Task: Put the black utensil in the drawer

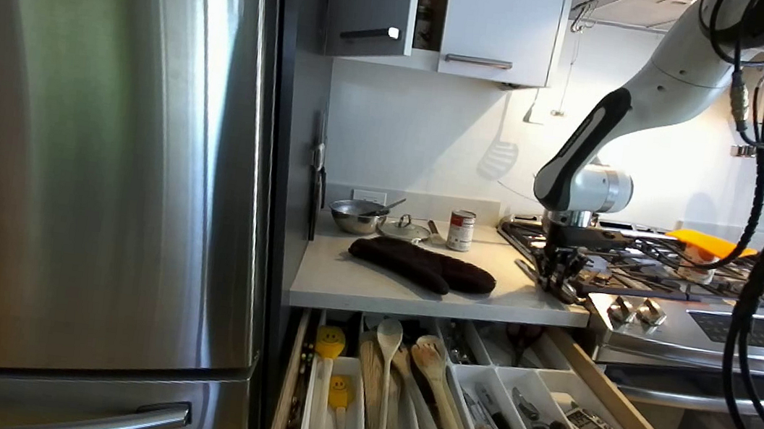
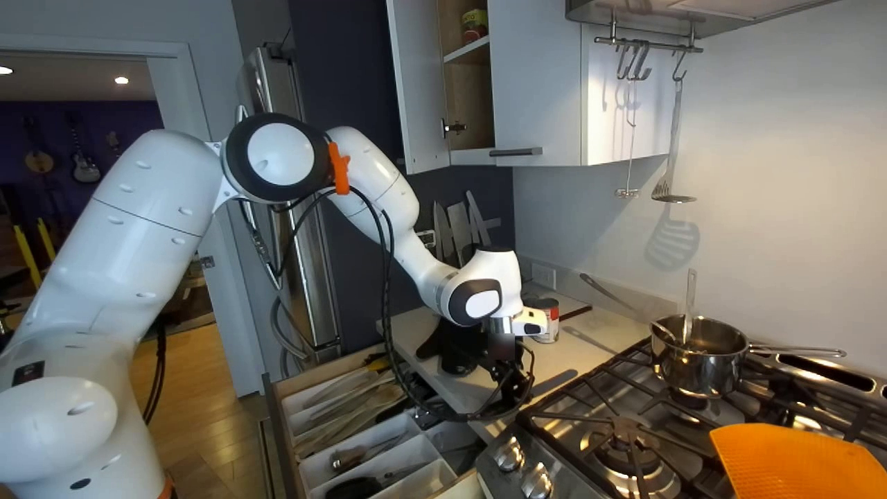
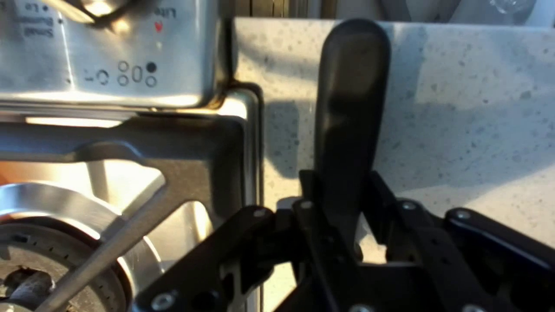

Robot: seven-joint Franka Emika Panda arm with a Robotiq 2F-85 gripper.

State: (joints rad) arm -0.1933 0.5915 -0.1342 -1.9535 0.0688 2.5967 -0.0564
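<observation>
The black utensil [image 3: 351, 91] shows in the wrist view as a long, rounded dark handle between my fingertips, its end pointing toward the counter's front edge. My gripper [image 3: 340, 184] is closed against both sides of it. I cannot tell whether the utensil touches the counter; its far end is hidden by the fingers. In both exterior views my gripper [image 1: 560, 287] [image 2: 511, 391] is low over the counter's corner beside the stove, and the utensil is hard to make out. The drawer [image 1: 628, 405] is pulled open below the counter, with divided compartments of utensils; it also shows here [image 2: 312, 378].
A dark oven mitt [image 1: 419, 264] lies on the counter [image 1: 358, 292]. Behind it are a metal bowl [image 1: 356, 217], a glass lid [image 1: 403, 230] and a can [image 1: 460, 230]. The gas stove [image 1: 674, 330] adjoins the counter, with a pot [image 2: 700, 360] and an orange sheet [image 2: 797, 457].
</observation>
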